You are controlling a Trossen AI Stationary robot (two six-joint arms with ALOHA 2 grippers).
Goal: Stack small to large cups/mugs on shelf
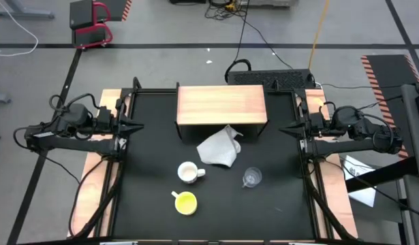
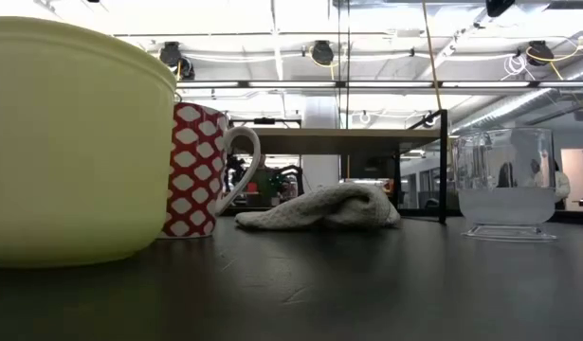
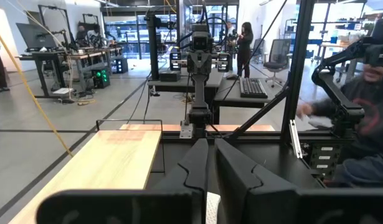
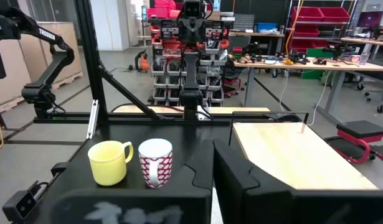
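Here, both arms wait at the table's sides: left gripper [image 3: 207,171] and right gripper [image 4: 211,177] closed, empty. The glass cup [image 1: 251,177], yellow cup [image 1: 185,202] and patterned mug [image 1: 189,173] stand before the empty shelf [image 1: 221,103]; a square, open-jawed approach to one rim seems wise.

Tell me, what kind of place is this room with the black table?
Probably a robotics lab or workshop. Beyond the black tabletop with its low light-wood shelf, the wrist views show another dark robot arm on a stand, red storage bins on racks, and a desk with a keyboard.

Bright overhead ceiling lights, soft shadows; near yellow cup [image 2: 73,142] looks blurred, perhaps out of focus.
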